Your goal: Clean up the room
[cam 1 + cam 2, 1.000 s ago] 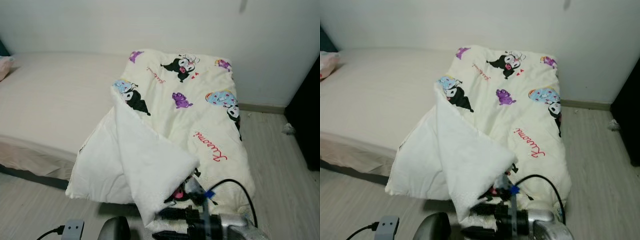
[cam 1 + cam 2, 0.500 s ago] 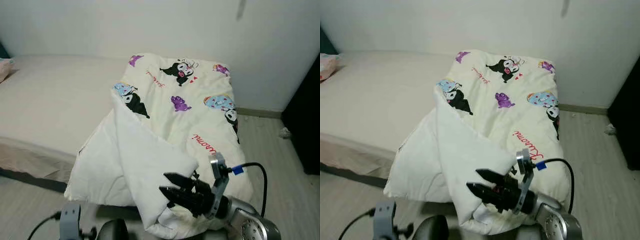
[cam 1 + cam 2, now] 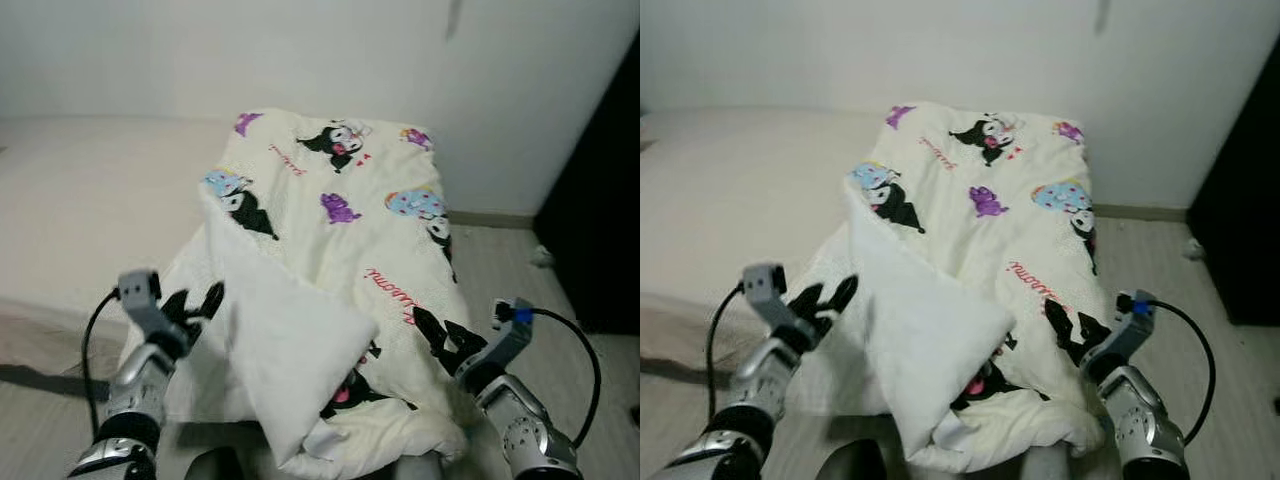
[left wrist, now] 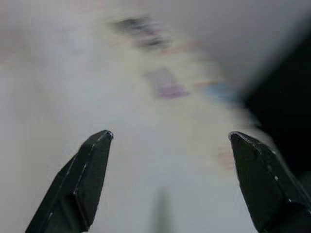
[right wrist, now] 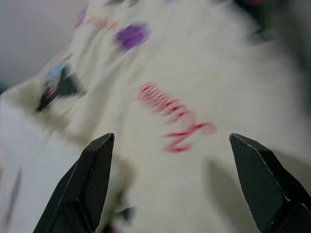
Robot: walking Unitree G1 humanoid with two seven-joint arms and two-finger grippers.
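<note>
While your blanket lies spread out over the end of the bed, with one white corner folded over, your left gripper sits wide open by its left edge. Your right gripper is wide open over its right side.

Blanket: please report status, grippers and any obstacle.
Left gripper open at blanket's left edge. Right gripper open at its right edge. Blanket spread out on bed, corner folded over. No obstacle seen.
</note>
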